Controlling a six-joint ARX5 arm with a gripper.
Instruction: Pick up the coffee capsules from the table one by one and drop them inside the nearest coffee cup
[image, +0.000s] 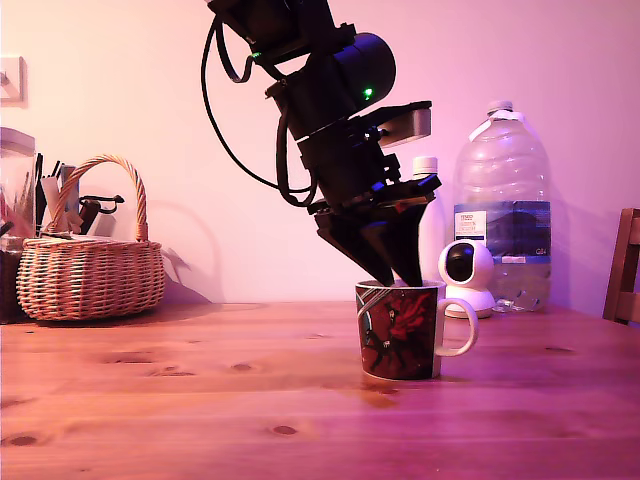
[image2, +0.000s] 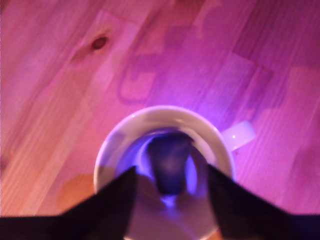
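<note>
Right over the coffee cup (image: 398, 330) is where the gripper (image: 400, 276) sits, its two black fingers pointing down at the rim, with the arm leaning in from above and the exterior view's left. From the wrist view the fingers (image2: 116, 200) are spread apart, one on each side of the cup's mouth, and nothing is pinched between them. Down inside the cup there's a dark, roundish coffee capsule (image2: 170, 162), lying between the two finger tips as the camera sees it but below them, in the cup. It's pretty blurry, so I can't make out more detail than that.

The cup stands upright on the wooden desk (image: 200, 400), a bit to the exterior view's right of centre, white loop handle (image: 458, 325) pointing to the exterior view's right. Red-and-black print on the side, white rim.

Behind the cup, near the wall, there's a small round white camera (image: 467, 275), a tall white bottle (image: 430, 225) mostly hidden by the gripper, and a big clear water jug (image: 503, 205). Way over on the exterior view's left is a wicker basket (image: 90, 265) with a hoop handle and some stuff poking out of it. A bit of a wooden chair (image: 624, 265) shows at the exterior view's right edge.
</note>
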